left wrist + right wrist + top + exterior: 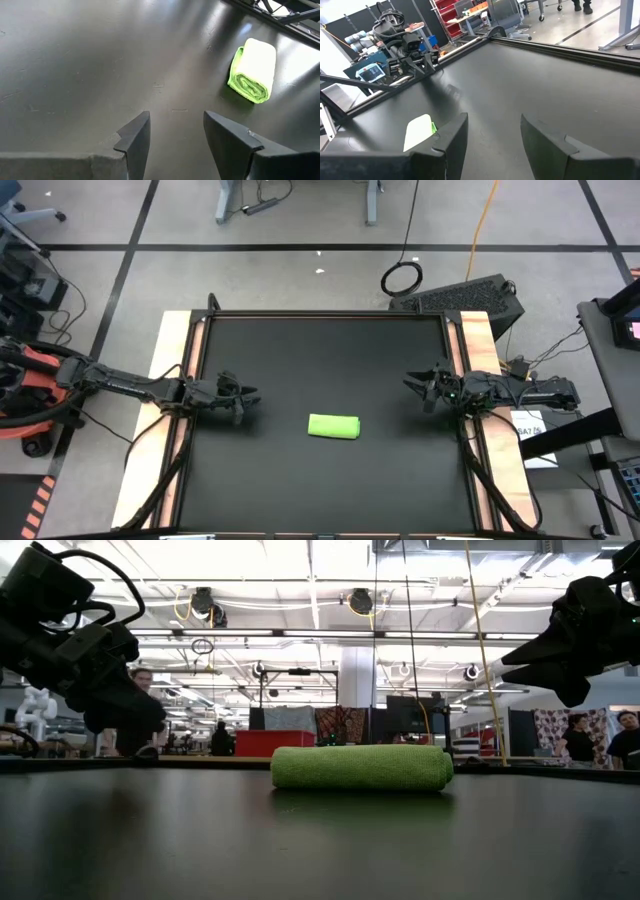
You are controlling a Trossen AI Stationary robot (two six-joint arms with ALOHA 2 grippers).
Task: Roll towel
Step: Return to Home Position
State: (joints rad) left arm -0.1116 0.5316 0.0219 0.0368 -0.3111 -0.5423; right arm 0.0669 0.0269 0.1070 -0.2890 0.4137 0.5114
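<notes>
High view: the rolled towel (pixel 334 426) lies long axis left-to-right on the tabletop (pixel 330 350). Left claw (pixel 252 393) and right claw (pixel 409 382) hover at either side, pointing inward, both parted and empty.

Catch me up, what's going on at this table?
Nothing is being handled right now. The green towel lies rolled into a cylinder near the middle of the black mat. The left gripper and right gripper both hang open, apart from the towel, near the mat's left and right edges. The rolling looks done.
</notes>
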